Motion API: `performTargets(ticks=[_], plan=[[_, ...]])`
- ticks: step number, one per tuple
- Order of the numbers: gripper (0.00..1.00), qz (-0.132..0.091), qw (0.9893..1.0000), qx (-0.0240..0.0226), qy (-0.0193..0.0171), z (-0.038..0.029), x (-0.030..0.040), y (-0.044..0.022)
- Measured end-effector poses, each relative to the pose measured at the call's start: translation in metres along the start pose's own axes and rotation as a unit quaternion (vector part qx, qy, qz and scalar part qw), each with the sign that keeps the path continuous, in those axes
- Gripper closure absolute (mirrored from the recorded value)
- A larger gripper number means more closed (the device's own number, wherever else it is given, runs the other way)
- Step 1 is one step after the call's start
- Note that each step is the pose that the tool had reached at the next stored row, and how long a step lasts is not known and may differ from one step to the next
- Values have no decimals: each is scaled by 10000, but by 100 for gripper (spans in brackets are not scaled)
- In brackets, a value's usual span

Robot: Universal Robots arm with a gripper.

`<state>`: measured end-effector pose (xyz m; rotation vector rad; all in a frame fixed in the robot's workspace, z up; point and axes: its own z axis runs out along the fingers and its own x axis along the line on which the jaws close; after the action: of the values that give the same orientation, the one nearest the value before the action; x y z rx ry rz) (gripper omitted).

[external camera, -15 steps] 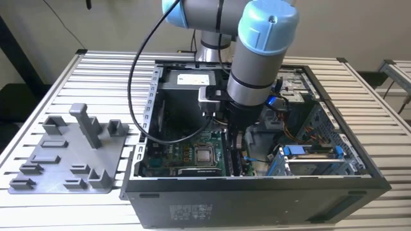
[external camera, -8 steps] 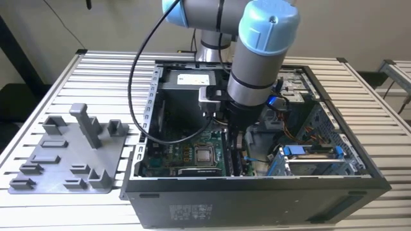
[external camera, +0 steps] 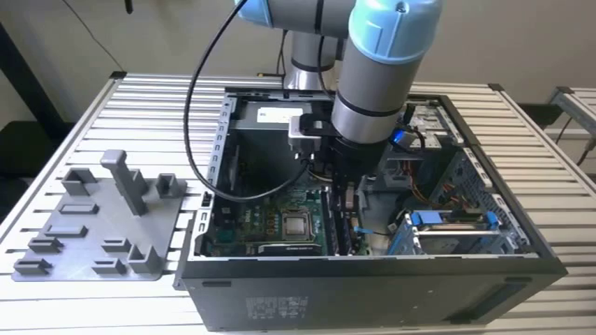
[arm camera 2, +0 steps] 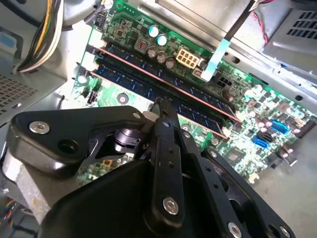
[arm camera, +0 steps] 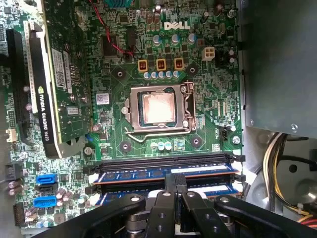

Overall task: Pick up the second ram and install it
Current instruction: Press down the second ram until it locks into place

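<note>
Two dark-blue sticks sit side by side in the slots of the green motherboard (arm camera: 208,99). The second ram (arm camera: 213,189) (arm camera 2: 119,84) is the one nearer my gripper, lying along its slot beside the first stick (arm camera: 133,174) (arm camera 2: 138,63). My gripper (arm camera: 175,179) (arm camera 2: 161,105) is shut, its two black fingertips pressed together and resting on the top edge of the second ram near its middle. In the exterior view the gripper (external camera: 347,202) reaches down into the open computer case (external camera: 373,279), with the sticks just below it.
A processor socket (arm camera: 157,109) lies beside the slots and a tall graphics card (arm camera: 54,74) stands further off. Yellow and black cables (arm camera: 282,163) hang by the case wall. A blue drive cage (external camera: 447,223) is at the exterior view's right; a grey holder tray (external camera: 102,230) lies at its left.
</note>
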<state>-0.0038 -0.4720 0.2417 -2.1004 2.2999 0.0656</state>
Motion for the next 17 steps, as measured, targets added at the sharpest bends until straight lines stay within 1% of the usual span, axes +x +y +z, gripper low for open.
performTargets(ticks=[7,9,17], plan=[[89,-5,10000,0,0,-229,-11,3],[89,-6,10000,0,0,-274,-13,4],[89,-6,10000,0,0,-281,-14,4]])
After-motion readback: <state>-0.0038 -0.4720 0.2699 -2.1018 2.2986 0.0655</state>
